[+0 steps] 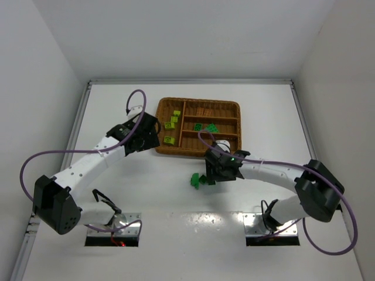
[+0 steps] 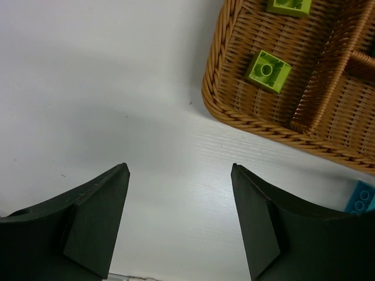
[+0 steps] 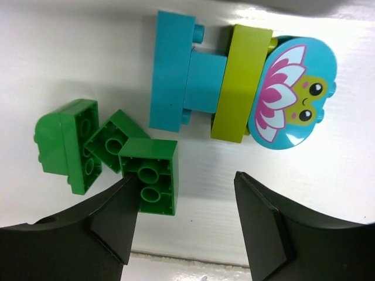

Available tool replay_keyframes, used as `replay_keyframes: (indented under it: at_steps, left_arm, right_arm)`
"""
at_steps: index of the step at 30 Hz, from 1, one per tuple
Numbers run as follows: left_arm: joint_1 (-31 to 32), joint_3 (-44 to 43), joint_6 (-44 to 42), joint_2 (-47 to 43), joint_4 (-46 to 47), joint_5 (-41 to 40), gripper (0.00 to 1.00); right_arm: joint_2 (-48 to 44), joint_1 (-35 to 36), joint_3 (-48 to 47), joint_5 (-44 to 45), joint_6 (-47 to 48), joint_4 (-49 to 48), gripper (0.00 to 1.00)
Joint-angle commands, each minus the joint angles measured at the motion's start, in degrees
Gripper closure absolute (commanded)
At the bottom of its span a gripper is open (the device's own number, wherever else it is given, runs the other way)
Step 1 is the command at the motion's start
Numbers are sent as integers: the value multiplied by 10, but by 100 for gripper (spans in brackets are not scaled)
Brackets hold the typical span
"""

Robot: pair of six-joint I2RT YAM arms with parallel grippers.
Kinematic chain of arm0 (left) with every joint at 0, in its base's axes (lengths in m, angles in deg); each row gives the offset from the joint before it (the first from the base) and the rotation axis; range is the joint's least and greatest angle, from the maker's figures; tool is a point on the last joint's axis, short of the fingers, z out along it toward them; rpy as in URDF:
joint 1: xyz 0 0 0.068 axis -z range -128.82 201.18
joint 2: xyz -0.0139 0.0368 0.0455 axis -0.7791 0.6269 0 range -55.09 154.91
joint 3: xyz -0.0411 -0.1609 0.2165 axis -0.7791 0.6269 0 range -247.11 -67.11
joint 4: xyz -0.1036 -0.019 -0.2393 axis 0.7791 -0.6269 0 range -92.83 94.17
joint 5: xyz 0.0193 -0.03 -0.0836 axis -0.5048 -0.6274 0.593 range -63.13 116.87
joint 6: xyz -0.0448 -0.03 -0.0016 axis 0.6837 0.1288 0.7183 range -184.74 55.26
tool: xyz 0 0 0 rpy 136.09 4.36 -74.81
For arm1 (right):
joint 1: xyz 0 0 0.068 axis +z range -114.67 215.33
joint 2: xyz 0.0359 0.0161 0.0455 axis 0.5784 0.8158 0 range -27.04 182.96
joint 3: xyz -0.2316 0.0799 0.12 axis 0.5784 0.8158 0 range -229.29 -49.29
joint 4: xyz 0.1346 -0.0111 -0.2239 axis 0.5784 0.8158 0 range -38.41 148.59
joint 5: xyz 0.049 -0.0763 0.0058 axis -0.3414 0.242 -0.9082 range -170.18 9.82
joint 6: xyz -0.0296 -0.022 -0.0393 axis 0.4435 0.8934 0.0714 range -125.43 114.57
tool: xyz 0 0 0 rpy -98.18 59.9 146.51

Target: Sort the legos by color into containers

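Both left fingers (image 2: pixel 94 222) and right fingers (image 3: pixel 263 228) gape wide, empty; a blue lego (image 2: pixel 362 198) is cut off beside the tray (image 2: pixel 246 123).

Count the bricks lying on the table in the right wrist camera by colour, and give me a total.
Green bricks: 4
Cyan bricks: 3, one of them rounded and printed with a frog
Lime-yellow brick: 1
Total: 8

White table (image 1: pixel 105 108), plain white walls (image 1: pixel 35 58)
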Motion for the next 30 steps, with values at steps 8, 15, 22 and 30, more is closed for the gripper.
replay_keyframes:
  at_steps: [8,15,22,30]
  left_arm:
    - [0,-2,-7,-17,-1,-1,23]
    - [0,-2,-7,-17,-1,-1,23]
    - [0,-2,-7,-17,-1,5,23]
    - [0,-2,-7,-11,4,5,23]
  right_arm:
    - [36,9,-18,34,-6,31,42]
    - [18,9,-1,39,-6,42,41]
    - [24,9,-1,52,-6,82,40]
    - [-7,9,4,21,5,70,63]
